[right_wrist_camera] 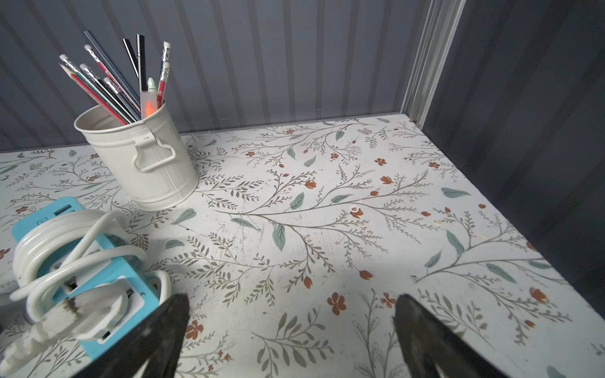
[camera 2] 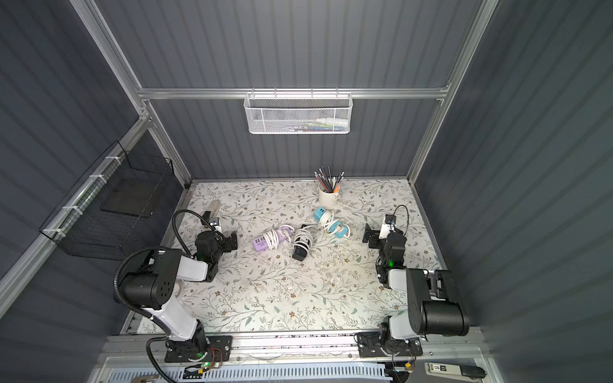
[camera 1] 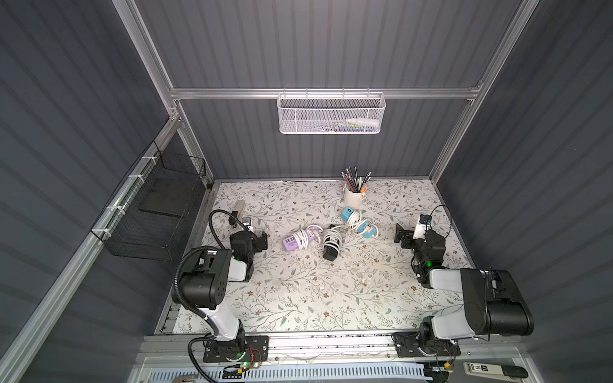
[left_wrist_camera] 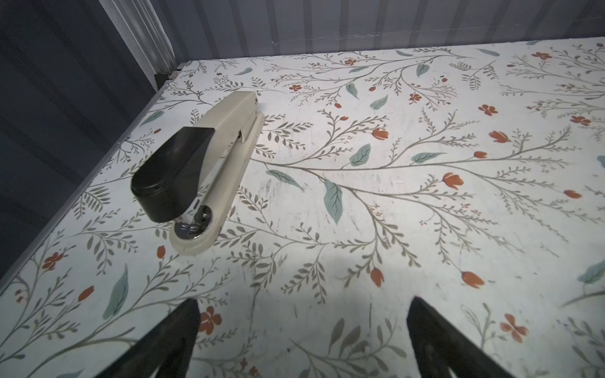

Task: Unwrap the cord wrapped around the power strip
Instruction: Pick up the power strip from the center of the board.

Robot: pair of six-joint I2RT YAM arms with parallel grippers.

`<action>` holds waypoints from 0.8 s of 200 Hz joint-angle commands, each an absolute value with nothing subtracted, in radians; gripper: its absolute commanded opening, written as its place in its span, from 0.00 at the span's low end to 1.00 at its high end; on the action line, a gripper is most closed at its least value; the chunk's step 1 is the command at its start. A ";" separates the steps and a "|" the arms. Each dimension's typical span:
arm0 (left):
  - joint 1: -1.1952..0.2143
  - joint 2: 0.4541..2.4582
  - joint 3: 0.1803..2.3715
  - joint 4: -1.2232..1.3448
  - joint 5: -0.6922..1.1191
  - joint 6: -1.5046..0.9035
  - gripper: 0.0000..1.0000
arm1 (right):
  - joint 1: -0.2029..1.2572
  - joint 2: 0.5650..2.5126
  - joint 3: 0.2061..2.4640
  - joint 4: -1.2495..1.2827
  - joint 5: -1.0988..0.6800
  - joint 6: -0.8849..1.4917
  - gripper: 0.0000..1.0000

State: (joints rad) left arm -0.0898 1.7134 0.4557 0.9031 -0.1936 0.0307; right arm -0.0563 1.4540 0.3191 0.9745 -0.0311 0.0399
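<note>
The enclosure consists of dark grey ribbed wall panels (camera 1: 315, 49) on three sides, held in an aluminium frame (camera 1: 232, 94). A white mesh basket (camera 1: 331, 114) hangs from the horizontal frame bar, upper centre in both top views. A black wire basket (camera 1: 152, 215) is tied to the rail at centre left. The table (camera 1: 298, 291) has a pale floral covering and is brightly lit; the walls are dim.
</note>
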 commanded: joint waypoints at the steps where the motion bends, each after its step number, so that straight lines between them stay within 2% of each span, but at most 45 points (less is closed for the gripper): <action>1: -0.081 1.717 0.475 0.902 -0.197 0.023 1.00 | -0.051 1.459 0.302 1.022 -0.040 0.025 0.99; 160: -0.074 1.717 0.482 0.893 -0.182 0.021 1.00 | -0.071 1.462 0.331 0.969 -0.061 0.042 0.99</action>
State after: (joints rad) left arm -0.0834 1.7134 0.4595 0.8970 -0.1928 0.0307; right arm -0.0650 1.4540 0.3180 0.9718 -0.0490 0.0414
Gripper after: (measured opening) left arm 0.997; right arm 0.990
